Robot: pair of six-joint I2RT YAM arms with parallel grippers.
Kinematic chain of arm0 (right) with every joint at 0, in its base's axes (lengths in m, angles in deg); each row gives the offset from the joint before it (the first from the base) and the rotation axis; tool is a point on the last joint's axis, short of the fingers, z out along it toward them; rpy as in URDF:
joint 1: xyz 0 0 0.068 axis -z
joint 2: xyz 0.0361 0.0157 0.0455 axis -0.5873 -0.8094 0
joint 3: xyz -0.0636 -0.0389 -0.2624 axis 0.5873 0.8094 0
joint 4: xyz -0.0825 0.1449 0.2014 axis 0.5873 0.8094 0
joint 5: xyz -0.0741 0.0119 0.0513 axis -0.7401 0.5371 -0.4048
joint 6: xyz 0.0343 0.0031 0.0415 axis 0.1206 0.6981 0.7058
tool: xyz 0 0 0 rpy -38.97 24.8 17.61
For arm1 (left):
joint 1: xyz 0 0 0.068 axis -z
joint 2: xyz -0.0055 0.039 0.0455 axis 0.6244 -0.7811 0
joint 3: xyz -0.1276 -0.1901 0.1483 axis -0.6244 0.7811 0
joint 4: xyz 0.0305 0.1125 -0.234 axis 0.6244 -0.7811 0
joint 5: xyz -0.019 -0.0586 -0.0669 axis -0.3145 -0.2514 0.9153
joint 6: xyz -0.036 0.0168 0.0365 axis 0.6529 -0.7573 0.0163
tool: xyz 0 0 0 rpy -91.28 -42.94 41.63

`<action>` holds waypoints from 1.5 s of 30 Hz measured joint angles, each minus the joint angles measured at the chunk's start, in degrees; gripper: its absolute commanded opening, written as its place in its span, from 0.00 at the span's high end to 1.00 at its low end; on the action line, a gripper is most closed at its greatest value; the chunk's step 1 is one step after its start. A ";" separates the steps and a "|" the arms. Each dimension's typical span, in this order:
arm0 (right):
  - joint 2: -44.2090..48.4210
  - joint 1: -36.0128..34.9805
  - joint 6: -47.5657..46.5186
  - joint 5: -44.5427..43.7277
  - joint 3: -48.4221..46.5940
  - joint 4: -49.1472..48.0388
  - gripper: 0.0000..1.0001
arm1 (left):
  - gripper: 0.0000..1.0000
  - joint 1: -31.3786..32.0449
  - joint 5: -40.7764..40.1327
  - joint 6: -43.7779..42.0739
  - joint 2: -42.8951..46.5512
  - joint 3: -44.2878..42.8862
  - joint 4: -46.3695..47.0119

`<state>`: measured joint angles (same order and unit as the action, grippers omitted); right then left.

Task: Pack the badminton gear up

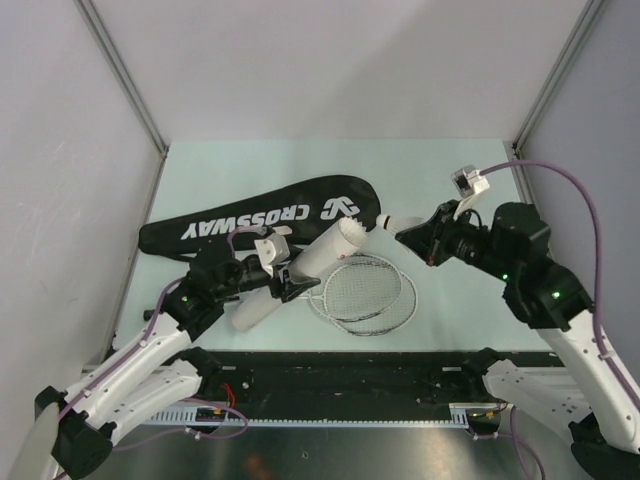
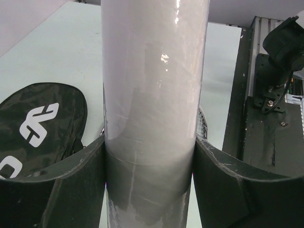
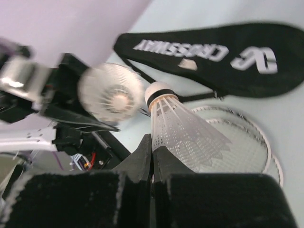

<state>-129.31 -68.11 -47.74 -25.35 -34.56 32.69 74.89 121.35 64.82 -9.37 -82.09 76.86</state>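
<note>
My left gripper (image 1: 283, 272) is shut on the white cylindrical tube (image 1: 300, 270), held tilted with its open end up and to the right; the tube fills the left wrist view (image 2: 152, 104) between my fingers (image 2: 71, 185). My right gripper (image 1: 408, 236) is shut on the skirt edge of a white shuttlecock (image 3: 183, 128), held in the air with its cork pointing at the tube's mouth (image 3: 111, 92), a short gap away. Another shuttlecock shows inside that mouth. Two rackets (image 1: 365, 292) lie overlapped on the table. The black CROSSWAY bag (image 1: 265, 218) lies behind them.
The table (image 1: 450, 170) is pale green with white walls on both sides. A black rail with cables (image 1: 350, 385) runs along the near edge between the arm bases. The bag's strap (image 3: 199, 97) trails toward the rackets.
</note>
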 measured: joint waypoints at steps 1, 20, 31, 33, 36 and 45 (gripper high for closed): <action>-0.55 0.02 -1.57 1.60 -2.36 0.70 1.00 | 1.00 0.02 0.15 0.00 -0.24 0.00 0.00; -17.97 -2.12 -13.22 18.97 -17.88 18.10 0.89 | 1.00 1.36 4.72 0.02 -3.19 -0.02 -0.59; -21.24 -4.57 -6.73 27.43 -18.88 10.78 0.28 | 1.00 1.81 5.75 0.09 -3.26 -0.02 -0.57; -21.16 -4.68 -5.38 27.98 -18.40 8.79 0.25 | 1.00 1.88 5.77 0.09 -3.26 -0.02 -0.59; -20.92 -5.33 -3.80 27.98 -16.96 5.97 0.23 | 1.00 1.88 5.77 0.09 -3.26 -0.02 -0.59; -21.46 -10.62 2.75 27.04 -9.14 -4.68 0.23 | 1.00 1.90 5.68 0.02 -2.19 -0.02 -1.84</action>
<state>-150.77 -78.73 -44.98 1.69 -43.70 28.01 76.79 127.03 64.84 -11.55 -82.11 75.02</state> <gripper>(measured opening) 0.764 0.665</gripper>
